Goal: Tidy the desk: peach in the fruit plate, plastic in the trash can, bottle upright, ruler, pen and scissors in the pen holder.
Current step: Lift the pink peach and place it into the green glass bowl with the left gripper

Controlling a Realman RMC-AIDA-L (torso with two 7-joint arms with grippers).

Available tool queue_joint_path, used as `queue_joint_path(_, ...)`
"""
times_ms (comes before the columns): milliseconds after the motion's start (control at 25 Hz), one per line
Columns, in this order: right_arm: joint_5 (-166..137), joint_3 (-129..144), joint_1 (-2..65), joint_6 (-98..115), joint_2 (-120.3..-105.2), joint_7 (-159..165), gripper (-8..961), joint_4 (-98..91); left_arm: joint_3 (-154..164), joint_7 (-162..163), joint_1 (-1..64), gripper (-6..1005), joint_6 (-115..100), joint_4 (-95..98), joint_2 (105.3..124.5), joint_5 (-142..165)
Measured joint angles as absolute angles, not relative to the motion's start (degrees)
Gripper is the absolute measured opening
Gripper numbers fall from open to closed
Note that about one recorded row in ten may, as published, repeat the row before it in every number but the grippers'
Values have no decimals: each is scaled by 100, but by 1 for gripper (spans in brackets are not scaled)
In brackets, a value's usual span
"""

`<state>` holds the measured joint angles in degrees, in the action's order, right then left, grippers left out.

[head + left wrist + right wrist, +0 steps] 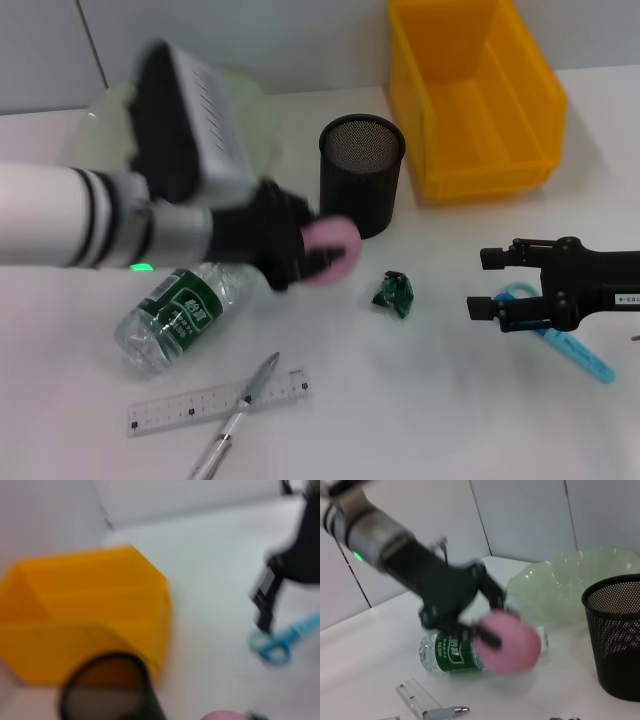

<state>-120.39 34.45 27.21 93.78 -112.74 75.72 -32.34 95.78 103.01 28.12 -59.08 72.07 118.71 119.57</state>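
At the far left the plate [255, 120] sits empty; the left gripper [312, 250] grips the peach [333, 247] beside the holder [361, 175]. Bottle [180, 315] lies flat; ruler [215, 400], pen [238, 415], plastic [394, 292] unsorted. Right gripper [490, 283] hangs wide over the scissors [565, 342]. Nothing looks finished.

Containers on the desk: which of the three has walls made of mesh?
The black pen holder, a round cup standing between the others. The yellow trash can has solid sloped walls, and the pale green fruit plate is a smooth wavy bowl.
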Motion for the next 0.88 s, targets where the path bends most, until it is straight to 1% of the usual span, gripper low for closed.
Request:
queue_joint_path(40, -12040, 3447, 2719, 9379, -11274, 7572, 826, -3234, 9391, 10271, 2628, 400, -5907, 7454, 11869, 11712)
queue_joint_path(120, -12041, 3451, 2718, 9378, -11275, 7572, 826, -3234, 9391, 10271, 2628, 368, -5907, 7454, 11869, 11712)
queue_joint_path(200, -12041, 3454, 2716, 9378, -11279, 7572, 826, -3235, 8669, 10180, 2263, 343, -5712, 7688, 11870, 10964)
queue_joint_path(400, -12042, 3460, 2707, 9377, -11301, 7572, 827, -3243, 8306, 10018, 2163, 300, -5504, 7507, 11872, 10478)
queue_joint_path(480, -12041, 3474, 2709, 9377, -11306, 7571, 827, -3243, 7634, 8874, 2146, 281, -4951, 6317, 11875, 8571)
queue_joint_path(560, -12042, 3481, 2717, 9376, -11307, 7570, 827, -3242, 7549, 8613, 2172, 262, -4898, 6075, 11875, 8208)
queue_joint_path(640, -12041, 3488, 2725, 9381, -11311, 7569, 826, -3238, 7368, 6920, 2390, 252, -4846, 4755, 11891, 6330)
queue_joint_path(800, -12026, 3498, 2732, 9411, -11322, 7567, 826, -3241, 7367, 6274, 2473, 231, -4854, 4371, 11896, 5767)
queue_joint_path(840, -12023, 3498, 2732, 9414, -11324, 7567, 826, -3242, 7627, 4133, 2771, 226, -4908, 3271, 11912, 4326)
queue_joint_path(880, -12023, 3498, 2733, 9418, -11326, 7567, 826, -3242, 7777, 3572, 2869, 220, -4898, 3011, 11914, 3985)
